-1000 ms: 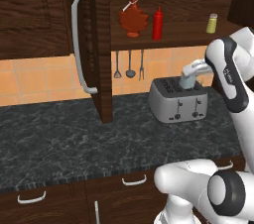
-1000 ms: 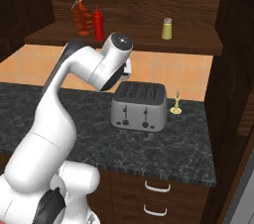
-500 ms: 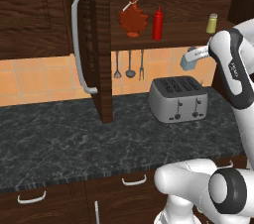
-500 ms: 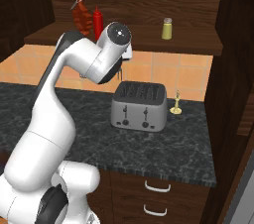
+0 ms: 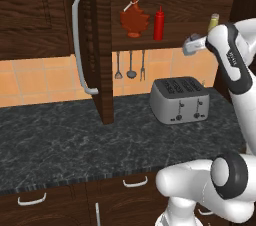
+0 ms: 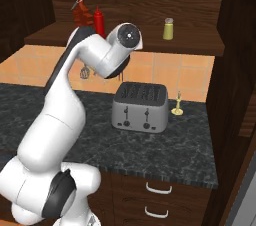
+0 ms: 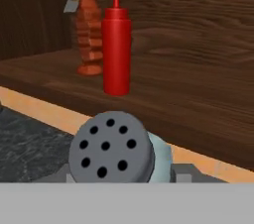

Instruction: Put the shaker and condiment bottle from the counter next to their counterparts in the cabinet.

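Gripper point(image 5: 192, 46) is clamped on the shaker point(image 7: 116, 149), whose perforated grey cap faces the hand camera, raised just in front of the cabinet shelf point(image 7: 163, 99). To finish this step well, I judge the arm should carry it level over the shelf edge toward the yellow-green shaker point(image 6: 168, 28), set it down upright just beside that one without nudging it, then let go. On the shelf stand one red condiment bottle point(image 7: 117, 44) beside one maple-leaf syrup bottle point(image 5: 134, 18), plus that one yellow-green shaker. One toaster point(image 6: 140, 106) sits on the counter point(image 5: 75, 142).
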Controlling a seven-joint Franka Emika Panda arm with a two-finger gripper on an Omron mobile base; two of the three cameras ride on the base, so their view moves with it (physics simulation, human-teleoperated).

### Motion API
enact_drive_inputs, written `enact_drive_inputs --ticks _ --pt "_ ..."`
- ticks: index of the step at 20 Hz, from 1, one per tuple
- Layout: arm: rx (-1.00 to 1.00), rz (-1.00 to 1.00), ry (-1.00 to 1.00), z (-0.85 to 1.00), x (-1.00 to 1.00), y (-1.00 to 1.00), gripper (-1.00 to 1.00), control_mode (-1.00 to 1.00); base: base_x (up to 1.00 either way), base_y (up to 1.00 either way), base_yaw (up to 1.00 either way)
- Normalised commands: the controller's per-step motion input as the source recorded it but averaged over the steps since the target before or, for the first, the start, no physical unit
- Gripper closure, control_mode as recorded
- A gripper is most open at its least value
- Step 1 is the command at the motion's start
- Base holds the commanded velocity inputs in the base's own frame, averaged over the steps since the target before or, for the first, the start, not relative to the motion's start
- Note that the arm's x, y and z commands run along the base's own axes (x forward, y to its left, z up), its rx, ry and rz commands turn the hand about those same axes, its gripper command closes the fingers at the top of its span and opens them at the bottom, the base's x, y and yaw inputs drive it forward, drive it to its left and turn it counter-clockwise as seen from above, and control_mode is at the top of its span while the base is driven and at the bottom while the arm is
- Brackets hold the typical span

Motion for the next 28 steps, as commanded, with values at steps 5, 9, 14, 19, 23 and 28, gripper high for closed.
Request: enact_drive_inputs --ticks 5,9,14,19,23,28 --pt "0.0 0.0 0.0 0.26 0.94 -0.63 1.0 -1.0 0.0 0.0 0.0" --pt "0.0 0.0 0.0 0.04 0.83 -0.49 1.0 -1.0 0.0 0.0 0.0" --pt "0.0 0.0 -0.03 -0.01 -0.02 0.0 1.0 -1.0 0.0 0.0 0.0" --pt "0.0 0.0 -0.05 0.0 0.0 -0.11 1.0 -1.0 0.0 0.0 0.0" --pt "-0.02 0.0 -0.12 0.0 0.1 -0.12 1.0 -1.0 0.0 0.0 0.0" --pt "-0.03 -0.02 -0.06 0.0 0.05 -0.02 1.0 -1.0 0.0 0.0 0.0"
